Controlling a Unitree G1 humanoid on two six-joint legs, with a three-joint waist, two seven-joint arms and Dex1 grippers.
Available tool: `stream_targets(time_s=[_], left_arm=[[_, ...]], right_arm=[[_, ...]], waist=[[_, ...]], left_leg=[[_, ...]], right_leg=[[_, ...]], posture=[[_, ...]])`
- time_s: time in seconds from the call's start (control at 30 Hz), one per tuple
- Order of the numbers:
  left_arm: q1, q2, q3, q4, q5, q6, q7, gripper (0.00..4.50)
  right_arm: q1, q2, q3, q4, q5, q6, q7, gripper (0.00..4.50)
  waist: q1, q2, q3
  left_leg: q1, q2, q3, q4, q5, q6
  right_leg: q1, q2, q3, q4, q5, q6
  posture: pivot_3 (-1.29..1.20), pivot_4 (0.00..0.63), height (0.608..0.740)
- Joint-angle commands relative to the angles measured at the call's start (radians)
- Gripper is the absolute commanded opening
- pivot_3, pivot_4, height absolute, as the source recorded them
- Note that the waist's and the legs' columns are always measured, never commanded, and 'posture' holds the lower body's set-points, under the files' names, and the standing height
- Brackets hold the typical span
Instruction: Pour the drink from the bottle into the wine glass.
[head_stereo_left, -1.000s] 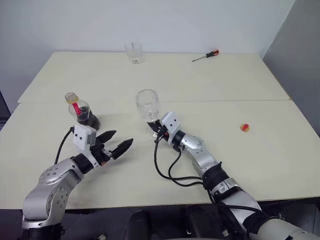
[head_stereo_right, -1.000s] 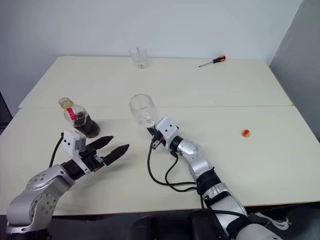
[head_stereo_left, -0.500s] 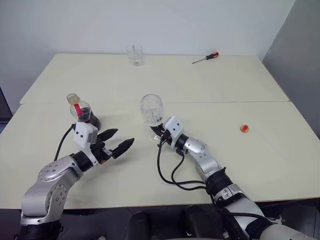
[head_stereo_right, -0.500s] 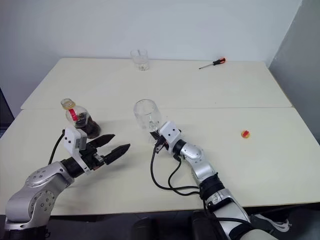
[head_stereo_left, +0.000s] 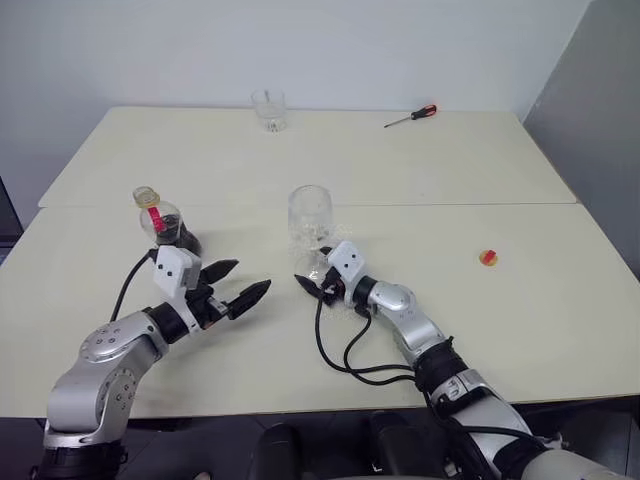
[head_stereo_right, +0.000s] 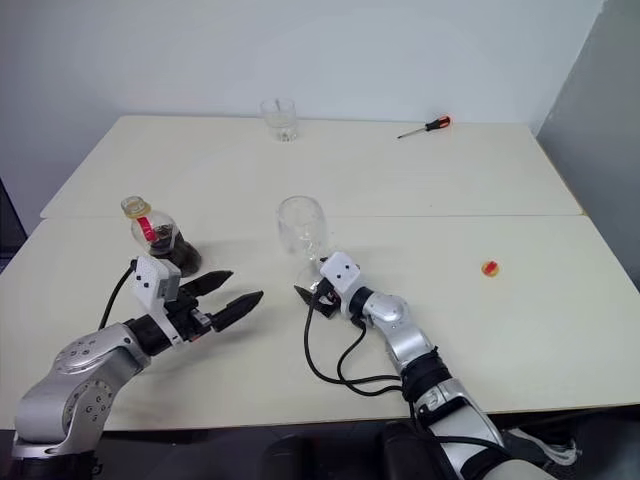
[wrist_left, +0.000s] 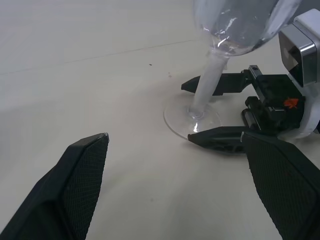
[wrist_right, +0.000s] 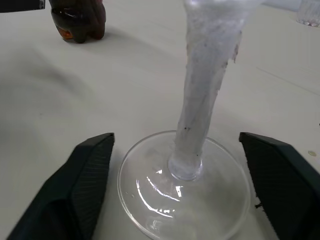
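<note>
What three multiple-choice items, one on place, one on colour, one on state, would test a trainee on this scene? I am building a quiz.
1. Where is the screwdriver?
A. at the table's far edge
B. beside the bottle
C. in the left gripper

2. What colour is the bottle's neck label?
A. blue
B. red
C. green

3. How does the right gripper stand at the wine glass?
A. shut on the stem
B. open, a finger on either side of the foot
C. shut above the bowl

Answers:
1 A, it lies far back on the table, to the right.
2 B, red shows below the cap.
3 B, both wrist views show gaps between fingers and stem.
</note>
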Motion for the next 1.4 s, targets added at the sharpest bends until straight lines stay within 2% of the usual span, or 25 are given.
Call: stream_targets(time_s=[0.03,0.13,0.27,0.47,0.6,0.7,0.77,0.83,1.03,1.3,1.4], left_arm=[[-0.008,0.004,0.007,-0.007,0.007,-0.024,-0.005,4.50],[-0.006,0.009,0.015,-0.004,0.013,-0.030,-0.004,4.50],[0.004,-0.008,0.053,-0.014,0.006,-0.052,0.018,4.50],[0.073,-0.035,0.109,-0.078,0.017,-0.063,0.096,4.50],[0.120,-0.078,0.160,-0.142,0.017,-0.086,0.172,4.50],[0.169,-0.094,0.148,-0.141,0.118,-0.167,0.214,4.50],[0.159,-0.112,0.158,-0.113,0.145,-0.198,0.254,4.50],[0.136,-0.152,0.176,-0.094,0.144,-0.211,0.309,4.50],[0.111,-0.250,0.169,-0.070,0.198,-0.258,0.426,4.50],[0.062,-0.265,0.171,0.002,0.247,-0.281,0.506,4.50],[-0.007,-0.265,0.163,0.083,0.266,-0.271,0.544,4.50]], right_arm=[[0.017,-0.018,-0.008,-0.096,0.011,0.024,0.010,4.45],[0.074,-0.083,0.006,-0.266,0.027,0.061,0.079,4.45],[0.148,-0.164,-0.035,-0.484,0.083,0.209,0.119,4.45],[0.233,-0.414,-0.114,-0.770,0.211,0.417,0.276,4.45],[0.187,-0.568,-0.261,-0.867,0.340,0.582,0.321,4.45],[0.043,-0.719,-0.413,-0.885,0.522,0.746,0.402,4.45],[-0.015,-0.783,-0.432,-0.900,0.599,0.803,0.460,4.45],[-0.049,-0.826,-0.412,-0.919,0.643,0.829,0.513,4.45],[-0.159,-0.857,-0.371,-0.939,0.728,0.917,0.541,4.45],[-0.259,-0.843,-0.365,-0.978,0.821,1.013,0.494,4.45],[-0.274,-0.831,-0.347,-0.992,0.826,1.023,0.478,4.45]], waist=[[0.000,0.000,0.000],[0.002,0.000,0.000],[0.002,0.000,0.000],[0.008,0.000,0.000],[0.010,0.000,0.001],[0.010,0.002,0.003],[0.013,0.003,0.005],[0.019,-0.001,0.002],[0.023,-0.003,0.002],[0.028,-0.003,0.002],[0.028,-0.003,0.002]], left_leg=[[0.000,0.000,0.000,0.000,0.000,0.000],[-0.001,0.000,0.000,0.000,0.000,0.000],[-0.001,0.000,0.000,0.000,0.000,0.000],[0.000,0.000,0.000,0.000,0.000,0.000],[0.000,0.000,0.000,0.000,0.000,0.000],[0.000,0.000,0.001,0.000,0.000,0.000],[0.000,-0.001,0.001,0.000,0.000,0.000],[0.000,-0.001,0.001,-0.001,0.000,0.000],[0.000,0.001,0.001,-0.001,0.000,0.000],[-0.001,0.000,0.001,0.000,0.000,0.000],[-0.001,0.000,0.001,0.000,0.000,0.000]], right_leg=[[0.000,0.000,0.000,0.000,0.000,0.000],[0.000,0.000,0.000,0.000,0.000,0.000],[0.000,0.000,0.000,0.000,0.000,0.000],[0.000,0.000,0.001,-0.001,-0.002,0.002],[0.000,0.000,0.001,-0.001,-0.003,0.004],[0.000,0.000,0.002,-0.001,-0.003,0.004],[-0.001,0.000,0.003,-0.001,-0.003,0.004],[0.000,0.000,0.002,-0.002,-0.004,0.002],[0.000,0.001,0.000,0.000,-0.005,0.000],[0.001,0.001,0.000,-0.001,-0.004,0.000],[0.000,0.000,-0.001,-0.001,-0.004,0.000]], posture=[[0.00,0.150,0.740],[0.00,0.150,0.740],[0.00,0.150,0.740],[0.00,0.150,0.740],[0.00,0.150,0.740],[0.00,0.150,0.740],[0.00,0.150,0.740],[0.00,0.150,0.740],[0.00,0.150,0.740],[0.00,0.150,0.740],[0.00,0.150,0.740]])
